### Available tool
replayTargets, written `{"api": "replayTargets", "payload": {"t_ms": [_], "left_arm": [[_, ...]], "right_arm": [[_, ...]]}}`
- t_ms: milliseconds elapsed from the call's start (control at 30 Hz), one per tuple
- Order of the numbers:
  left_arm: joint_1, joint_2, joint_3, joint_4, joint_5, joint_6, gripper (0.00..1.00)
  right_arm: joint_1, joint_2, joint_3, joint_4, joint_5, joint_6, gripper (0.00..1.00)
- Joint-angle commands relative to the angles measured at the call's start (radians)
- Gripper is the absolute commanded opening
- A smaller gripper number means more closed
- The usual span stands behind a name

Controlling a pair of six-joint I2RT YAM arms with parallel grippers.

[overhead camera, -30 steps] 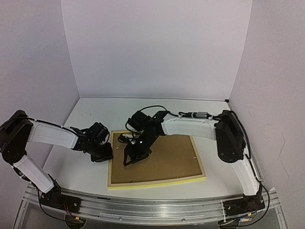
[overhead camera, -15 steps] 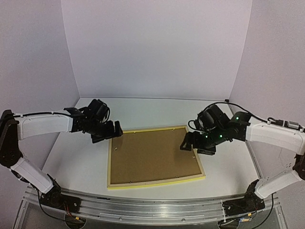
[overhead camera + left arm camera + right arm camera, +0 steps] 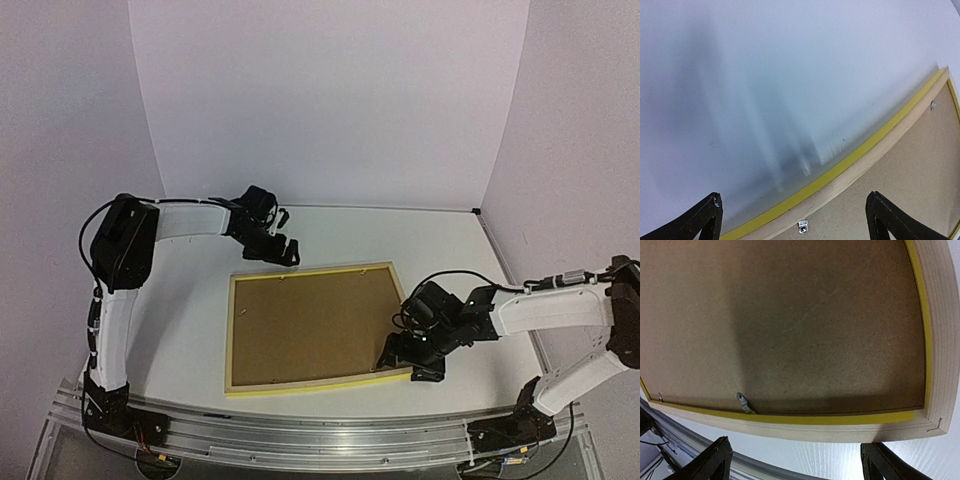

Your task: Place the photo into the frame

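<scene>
Pale lilac walls close in a white table, and the frame lies on it back up, yellow edge showing all round, with the brown board sitting inside it. You cannot see the photo anywhere. It may lie under the board, but nothing shows it, so do not take that for granted.

Your left gripper hangs over the far left corner, jaws spread wide and holding nothing. Your right gripper is at the near right corner, also well open and empty, its fingers both below the near rail and left of the wooden corner in the wrist view.

The board looks seated, so the work left is probably to lock it. A small metal tab shows on the near rail just at the board's edge, and another on the far rail. Check first that the board sits flush along all four rails, with no corner riding up. Then rest one gripper lightly on the board to pin the frame down, and bring the other in low beside a tab with one fingertip leading. Push the tab sideways across the board rather than down onto it. Keep clear of the corner itself, because a finger catching under the rail will tip or slide the whole frame.
</scene>
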Motion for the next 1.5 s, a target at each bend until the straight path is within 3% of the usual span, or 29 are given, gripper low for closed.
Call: {"api": "replayTargets", "payload": {"t_ms": [0,167,300,500,733,967,1133,1267,1467], "left_arm": [[-0.001,0.080,0.110,-0.058,0.188,0.223,0.99],[0.000,0.143,0.149,-0.118,0.251,0.274,0.92],[0.000,0.104,0.061,-0.094,0.256,0.273,0.77],[0.000,-0.023,-0.188,-0.006,0.098,0.179,0.58],[-0.009,-0.250,-0.528,0.108,-0.077,-0.049,0.36],[-0.026,-0.447,-0.809,0.161,-0.135,-0.281,0.09],[-0.033,-0.532,-0.914,0.168,-0.146,-0.361,0.05],[-0.034,-0.576,-0.954,0.184,-0.147,-0.357,0.06],[-0.035,-0.592,-0.957,0.195,-0.143,-0.329,0.05]], "right_arm": [[0.001,0.058,0.030,0.071,0.021,0.059,0.86],[-0.022,0.104,0.033,0.075,0.034,0.079,0.86],[-0.087,0.151,0.063,0.079,0.051,0.086,0.86],[-0.196,0.238,0.185,0.078,0.050,0.006,0.86],[-0.303,0.407,0.379,0.076,-0.010,-0.142,0.84],[-0.335,0.634,0.611,0.075,-0.076,-0.331,0.82],[-0.346,0.731,0.740,0.073,-0.122,-0.396,0.80],[-0.345,0.732,0.740,0.073,-0.153,-0.406,0.79],[-0.348,0.576,0.737,0.002,0.078,-0.474,0.81]]}}
